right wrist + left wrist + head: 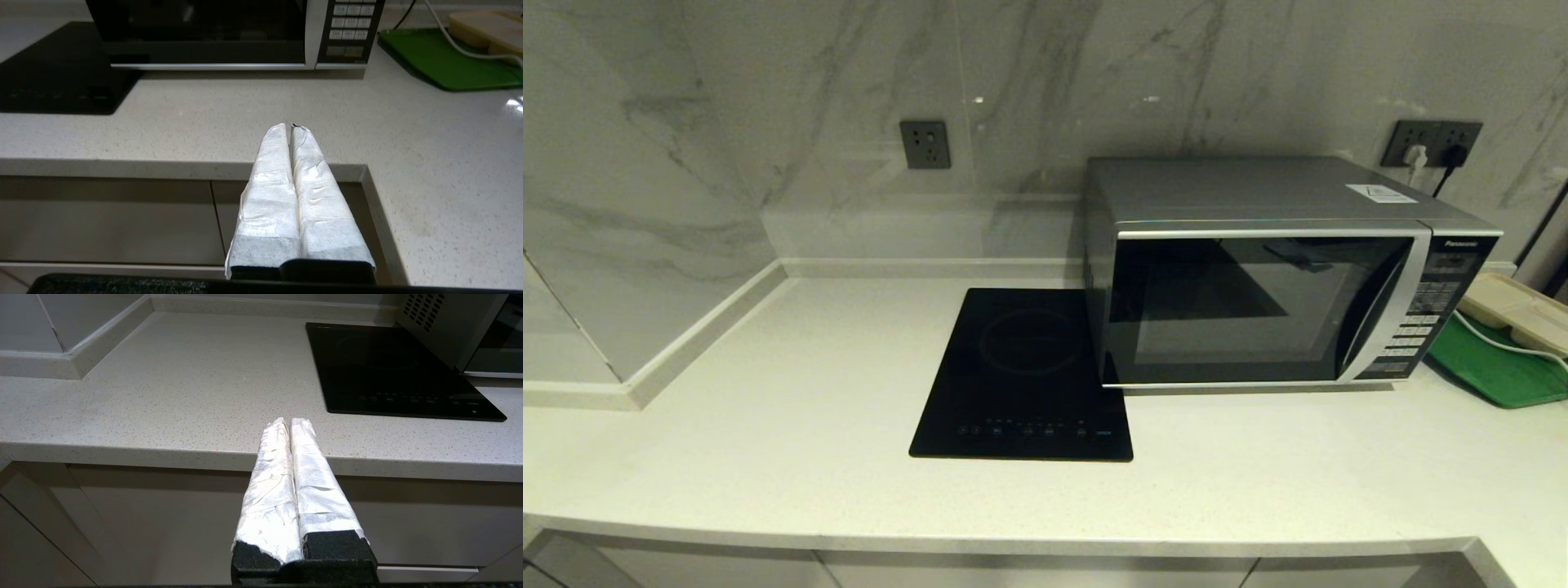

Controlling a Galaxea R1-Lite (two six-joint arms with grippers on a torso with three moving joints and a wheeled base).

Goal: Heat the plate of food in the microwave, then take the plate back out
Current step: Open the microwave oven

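The silver-grey Panasonic microwave stands at the back right of the counter, its dark glass door closed; its door and button panel also show in the right wrist view. The plate of food is out of view. My left gripper is shut and empty, held off the counter's front edge, left of the cooktop. My right gripper is shut and empty too, at the counter's front edge, facing the microwave. Neither gripper shows in the head view.
A flat black glass cooktop lies just left of the microwave. A green flat tray with a beige compartment tray and a white cable sits at the far right. Marble walls close the back and left; cabinet fronts lie below.
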